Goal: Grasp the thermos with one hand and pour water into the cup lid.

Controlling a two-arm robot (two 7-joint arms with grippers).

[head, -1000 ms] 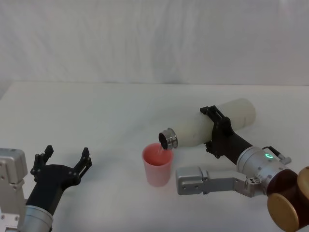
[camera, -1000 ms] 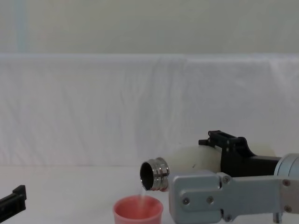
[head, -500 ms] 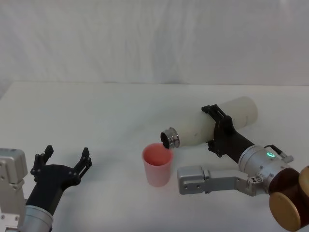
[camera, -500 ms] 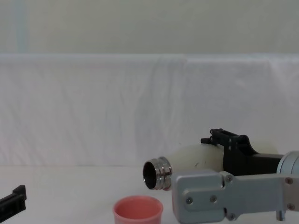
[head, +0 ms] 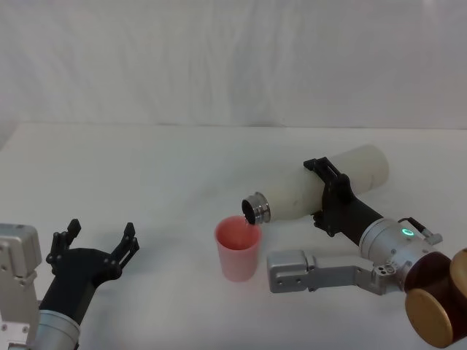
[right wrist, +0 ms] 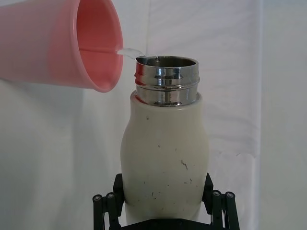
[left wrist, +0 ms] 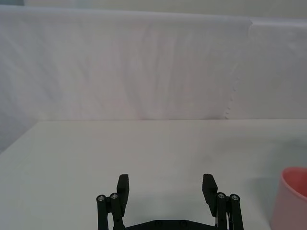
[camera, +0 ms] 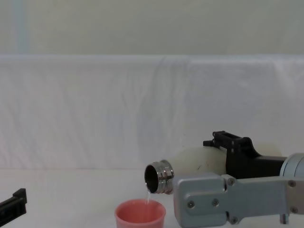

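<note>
Pouring now: the right gripper (head: pixel 330 198) clamps the thermos (head: pixel 321 187) tilted, steel neck just over the cup lid's (head: pixel 237 248) rim, a thin stream falling in. Tip further and water could overshoot onto the table (head: pixel 160 168). Left gripper (head: pixel 98 240) waits, fingers spread.

The head camera looks forward and down over the worktop (head: pixel 182 168). The chest camera sits low, facing forward across it. Each wrist camera looks along its own gripper. All views share the cup (head: pixel 237 248).
</note>
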